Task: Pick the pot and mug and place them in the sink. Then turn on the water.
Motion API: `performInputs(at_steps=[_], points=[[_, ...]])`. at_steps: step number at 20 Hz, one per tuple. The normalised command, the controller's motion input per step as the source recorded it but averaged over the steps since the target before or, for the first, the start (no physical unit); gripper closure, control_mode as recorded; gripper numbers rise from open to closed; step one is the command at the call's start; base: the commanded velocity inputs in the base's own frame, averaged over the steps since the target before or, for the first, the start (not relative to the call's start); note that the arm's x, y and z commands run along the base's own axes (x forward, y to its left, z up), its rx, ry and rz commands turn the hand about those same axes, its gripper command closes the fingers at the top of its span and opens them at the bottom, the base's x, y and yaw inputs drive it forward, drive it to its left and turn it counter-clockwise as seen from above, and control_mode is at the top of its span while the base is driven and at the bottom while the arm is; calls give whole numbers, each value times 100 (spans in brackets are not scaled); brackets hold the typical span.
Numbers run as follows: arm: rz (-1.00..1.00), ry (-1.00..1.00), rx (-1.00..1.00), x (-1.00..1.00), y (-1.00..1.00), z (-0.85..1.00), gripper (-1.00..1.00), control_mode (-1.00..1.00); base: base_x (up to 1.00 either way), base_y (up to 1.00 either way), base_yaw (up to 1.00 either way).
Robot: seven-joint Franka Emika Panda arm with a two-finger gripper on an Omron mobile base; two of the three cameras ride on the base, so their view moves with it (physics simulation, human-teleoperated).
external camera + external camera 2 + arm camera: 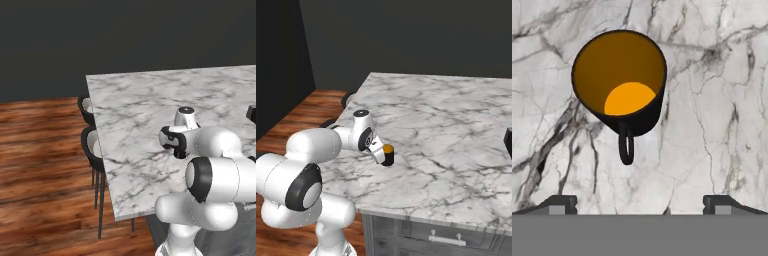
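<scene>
You've got the marble counter (pixel 722 125) under the gripper (pixel 640 202). Jaws spread wide, nothing between them. The mug (pixel 619 80) stands upright on the counter just ahead of the fingertips (pixel 562 202), untouched, handle toward the gripper.

The mug (pixel 619 82) stands upright on the marble counter (pixel 446 130).

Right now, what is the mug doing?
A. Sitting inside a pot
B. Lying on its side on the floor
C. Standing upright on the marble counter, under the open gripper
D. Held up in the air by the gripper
C: the mug stands upright on the counter, with the fingertips spread wide and clear of it.
</scene>
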Motion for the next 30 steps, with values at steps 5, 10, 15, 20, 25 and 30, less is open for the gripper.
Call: performInputs(at_steps=[5,10,15,20,25,30], points=[[0,0,0,0,-9,-12,-100,-100,0,0,0],[0,0,0,3,-18,-9,-100,-100,0,0,0],[0,0,0,1,-13,0,-100,-100,0,0,0],[0,1,0,11,-2,0,-100,-100,0,0,0],[0,2,0,14,0,0,-100,-100,0,0,0],[0,1,0,17,11,-9,-100,-100,0,0,0]])
